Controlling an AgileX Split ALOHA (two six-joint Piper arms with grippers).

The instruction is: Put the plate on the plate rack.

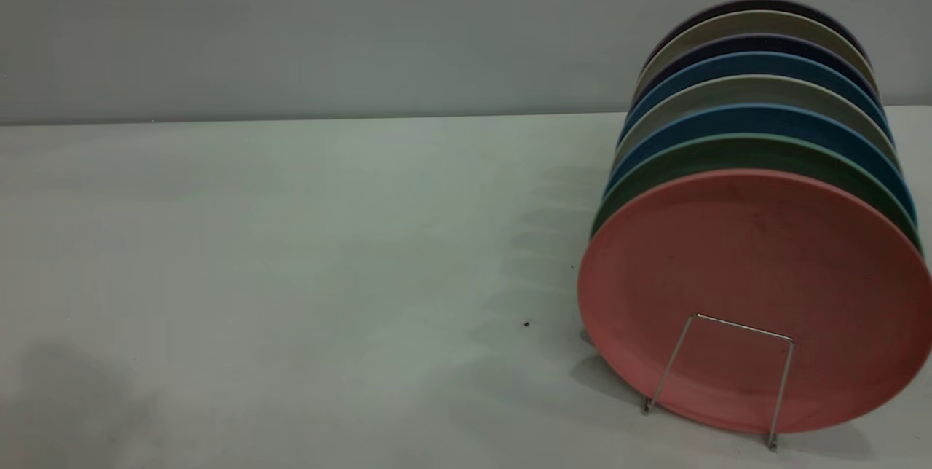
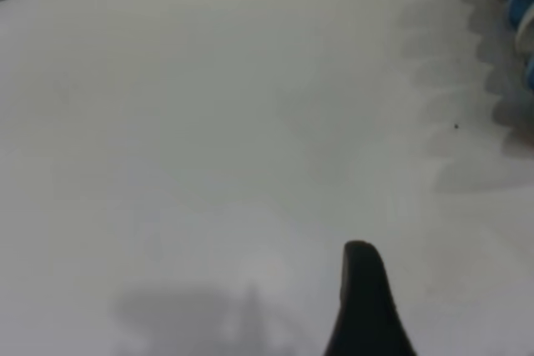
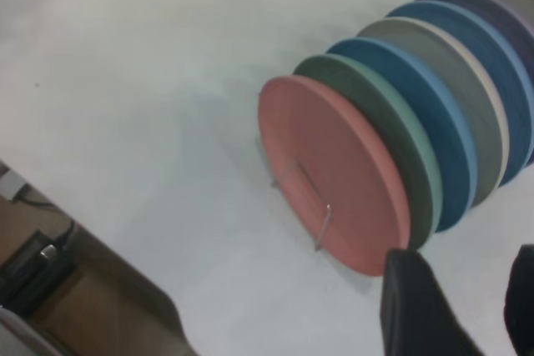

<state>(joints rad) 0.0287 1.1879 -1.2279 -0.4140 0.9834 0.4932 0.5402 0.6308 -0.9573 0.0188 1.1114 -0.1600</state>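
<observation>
Silver wire loop of the plate rack point(image 1: 728, 371) stands closest to the exterior camera, pressed against the face of the plate point(image 1: 753, 294). Salmon-pink plate is upright on edge, leaning slightly back, at the front of the row on the rack, at the exterior view's right. Right behind it a green plate point(image 1: 743, 156), then a blue plate point(image 1: 757, 119), then more plates in grey, blue and dark tones, all standing on edge in one line going back toward the wall point(image 1: 364, 25).

Right gripper point(image 3: 471, 310) hangs above the table near the pink plate's edge, not touching it; two dark fingers point(image 3: 417, 306) show with a clear gap between them, nothing in the gap, so it reads as spread and empty. Right wrist view also shows the plate point(image 3: 329, 172) with the rack loop point(image 3: 304, 202) across its face.

Left gripper: only one dark fingertip point(image 2: 363, 298) in view over bare table, holding nothing that can be seen; how wide it stands cannot be told. Neither arm shows in the exterior view.

Table point(image 1: 291, 272) is pale white, matte, with soft plate shadows beside the row and a small dark speck point(image 1: 526, 323) left of the pink plate. Plain grey wall behind. Table edge and some dark gear point(image 3: 33, 268) below it show in the right wrist view
</observation>
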